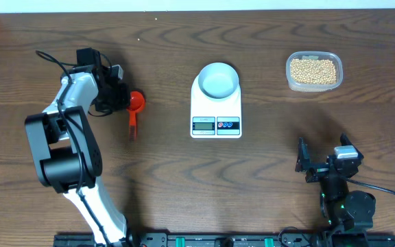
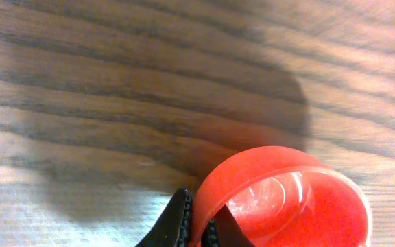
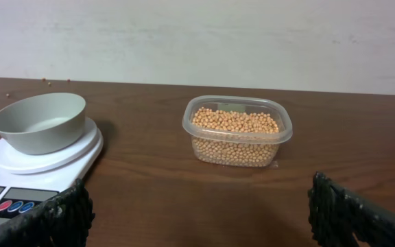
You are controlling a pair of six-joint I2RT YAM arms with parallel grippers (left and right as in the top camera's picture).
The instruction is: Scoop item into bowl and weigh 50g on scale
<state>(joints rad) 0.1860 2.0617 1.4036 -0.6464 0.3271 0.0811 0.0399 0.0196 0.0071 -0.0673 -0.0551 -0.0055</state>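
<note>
Left arm [image 1: 73,103] outstretched, jaws clamped; right arm [image 1: 339,184] folded, jaws wide apart

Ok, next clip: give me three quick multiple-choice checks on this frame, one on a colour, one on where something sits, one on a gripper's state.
1. The scoop is:
A. blue
B. red
C. white

2. The bowl sits:
A. on the scale
B. inside the scoop
C. upside down beside the scoop

3. The left gripper is:
A. open above the bowl
B. open above the scale
C. shut on the scoop's rim

Answers:
1. B: it shows red in both the overhead and left wrist views.
2. A: the overhead and right wrist views show the bowl resting upright on the scale's platform.
3. C: the left wrist view shows the fingers pinching the rim from either side.
</note>
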